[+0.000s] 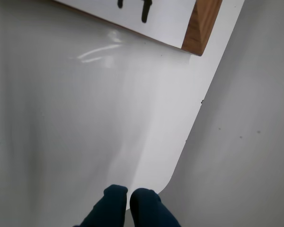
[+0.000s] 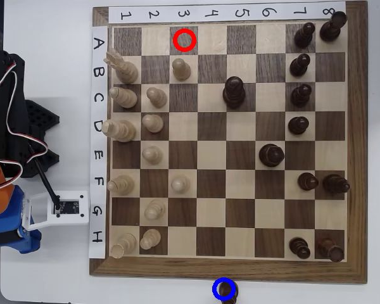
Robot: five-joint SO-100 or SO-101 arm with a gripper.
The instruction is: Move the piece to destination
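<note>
In the overhead view a small dark-brown pawn (image 2: 228, 292) stands off the board, just below its bottom edge. The blue ring (image 2: 223, 289) lies around the pawn's head. My arm (image 2: 9, 221) rests at the far left of that view, well away from the pawn. In the wrist view my gripper (image 1: 129, 197) enters from the bottom edge. Its dark blue fingertips (image 1: 114, 195) are pressed together with nothing between them, above a bare white sheet. Neither pawn nor ring shows in the wrist view.
The chessboard (image 2: 228, 269) fills the overhead view. Pale pieces stand on its left, and several dark pieces, such as a big one (image 2: 233, 92), on its right. A red ring (image 2: 184, 40) marks a top square. The board's wooden corner (image 1: 202, 26) shows in the wrist view.
</note>
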